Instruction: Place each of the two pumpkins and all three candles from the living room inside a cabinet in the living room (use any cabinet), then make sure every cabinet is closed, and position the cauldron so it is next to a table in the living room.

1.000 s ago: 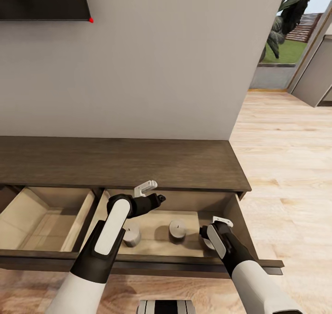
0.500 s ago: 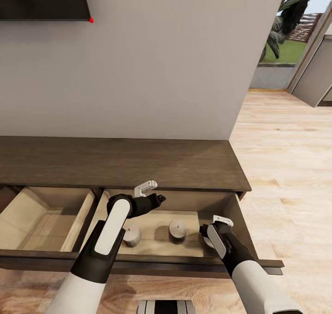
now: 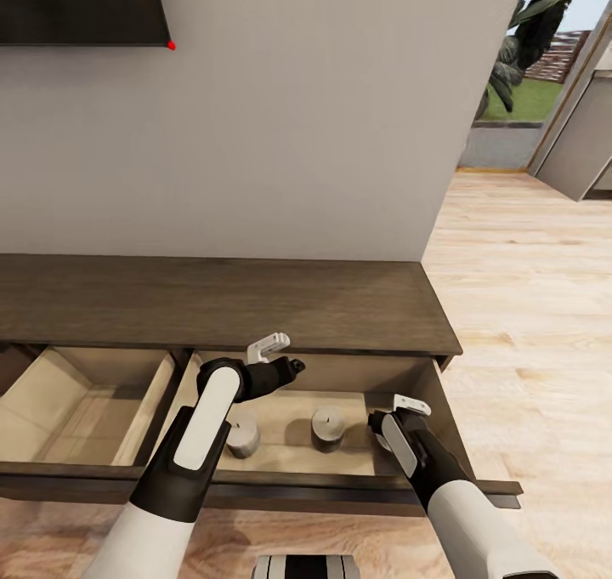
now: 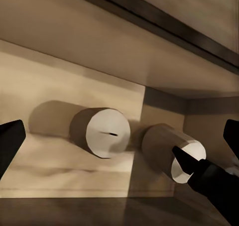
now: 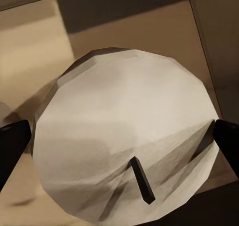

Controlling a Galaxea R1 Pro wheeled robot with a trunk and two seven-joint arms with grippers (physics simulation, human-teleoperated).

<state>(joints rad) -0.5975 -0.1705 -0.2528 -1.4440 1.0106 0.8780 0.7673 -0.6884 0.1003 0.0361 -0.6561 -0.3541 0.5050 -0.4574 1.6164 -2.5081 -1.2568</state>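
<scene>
Drawer (image 3: 425, 392) is below right tool (image 3: 384, 430).

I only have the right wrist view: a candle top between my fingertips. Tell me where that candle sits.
Observer: That candle is inside the cabinet's right-hand drawer, which is pulled open. It is near the drawer's right wall, under the right gripper.
Operator: Report the other candles.
Observer: Both stand in the same drawer: the middle candle and the left candle.
Operator: Give me the left gripper.
Observer: The left gripper hangs open over the back of that drawer, holding nothing.
Operator: Check the other drawers.
Observer: The left-hand drawer is pulled open too.
</scene>
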